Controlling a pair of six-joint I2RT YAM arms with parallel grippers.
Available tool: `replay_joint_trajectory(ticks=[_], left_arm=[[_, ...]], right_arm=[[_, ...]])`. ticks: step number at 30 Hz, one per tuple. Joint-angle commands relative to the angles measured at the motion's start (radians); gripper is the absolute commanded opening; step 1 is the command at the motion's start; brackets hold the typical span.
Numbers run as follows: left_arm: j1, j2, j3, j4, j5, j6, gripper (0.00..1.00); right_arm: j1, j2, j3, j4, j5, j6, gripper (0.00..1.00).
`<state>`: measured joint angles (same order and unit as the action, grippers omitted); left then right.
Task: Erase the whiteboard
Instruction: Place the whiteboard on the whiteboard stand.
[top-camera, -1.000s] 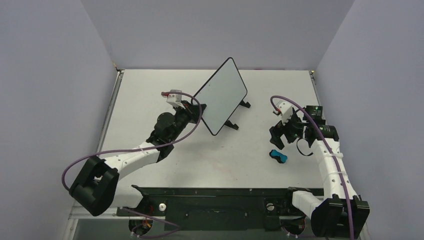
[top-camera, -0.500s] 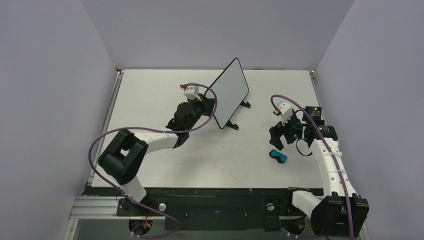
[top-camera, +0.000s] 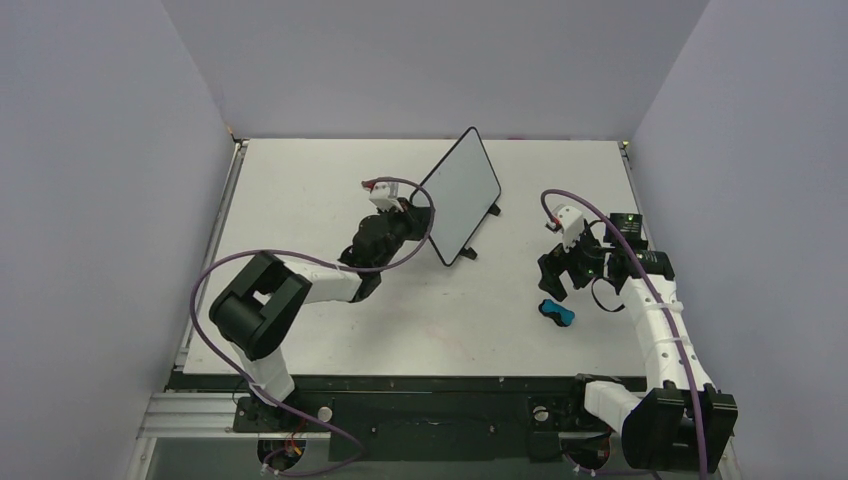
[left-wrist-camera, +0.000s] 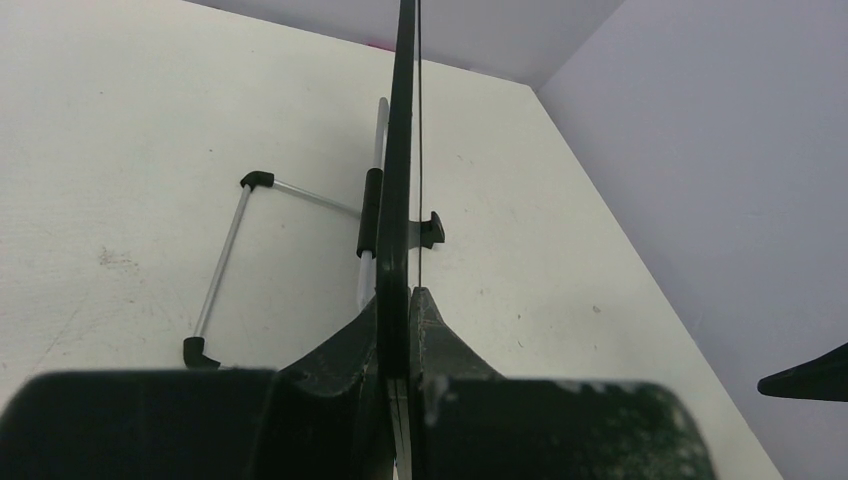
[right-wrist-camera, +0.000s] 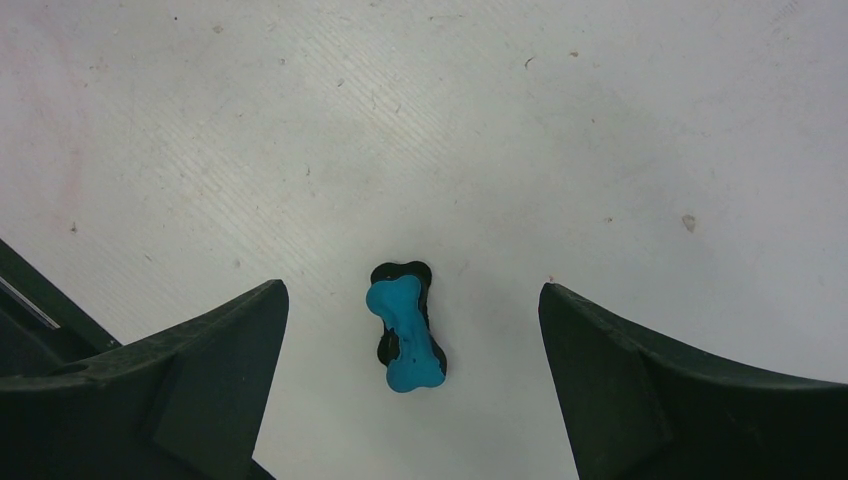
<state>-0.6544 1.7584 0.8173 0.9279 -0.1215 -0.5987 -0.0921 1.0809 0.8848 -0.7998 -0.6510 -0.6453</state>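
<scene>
The whiteboard (top-camera: 462, 195) is white with a thin black frame and stands tilted on edge at the back middle of the table. My left gripper (top-camera: 424, 226) is shut on its lower left edge. In the left wrist view the whiteboard (left-wrist-camera: 401, 150) shows edge-on, pinched in the left gripper (left-wrist-camera: 398, 335). The blue-and-black eraser (top-camera: 557, 313) lies flat on the table at the right. My right gripper (top-camera: 556, 281) hovers just above and behind it, open and empty. In the right wrist view the eraser (right-wrist-camera: 405, 335) lies between and beyond the spread fingers of the right gripper (right-wrist-camera: 412, 290).
The wire easel stand (left-wrist-camera: 224, 268) with black feet sits under and behind the whiteboard; its feet (top-camera: 469, 255) show by the board's lower edge. Grey walls close in the table (top-camera: 330, 180) at the left, back and right. A black rail (top-camera: 430, 395) runs along the near edge.
My left arm has swung its elbow in and carried the whiteboard a little right and down, turning it more edge-on to the top camera. The right arm and eraser have not moved.
</scene>
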Motion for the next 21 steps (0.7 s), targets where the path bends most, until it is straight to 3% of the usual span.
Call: replay_joint_trajectory(ticks=[1, 4, 8, 11, 21], left_arm=[[-0.039, 0.01, -0.013, 0.149, -0.051, -0.011, 0.0], [-0.051, 0.031, -0.046, 0.181, -0.057, -0.021, 0.02], [-0.051, 0.03, -0.08, 0.199, -0.066, -0.039, 0.23], [-0.048, 0.004, -0.096, 0.19, -0.075, -0.036, 0.31], [-0.012, -0.176, -0.13, 0.072, -0.066, -0.005, 0.41]], right_arm=[[-0.006, 0.004, -0.002, 0.035, 0.001, -0.001, 0.91], [-0.006, 0.006, -0.001, 0.036, 0.002, 0.001, 0.91], [-0.006, -0.003, -0.004, 0.039, 0.004, 0.004, 0.91], [-0.006, -0.006, -0.004, 0.046, 0.01, 0.016, 0.91], [-0.017, -0.039, 0.003, 0.074, 0.066, 0.064, 0.92]])
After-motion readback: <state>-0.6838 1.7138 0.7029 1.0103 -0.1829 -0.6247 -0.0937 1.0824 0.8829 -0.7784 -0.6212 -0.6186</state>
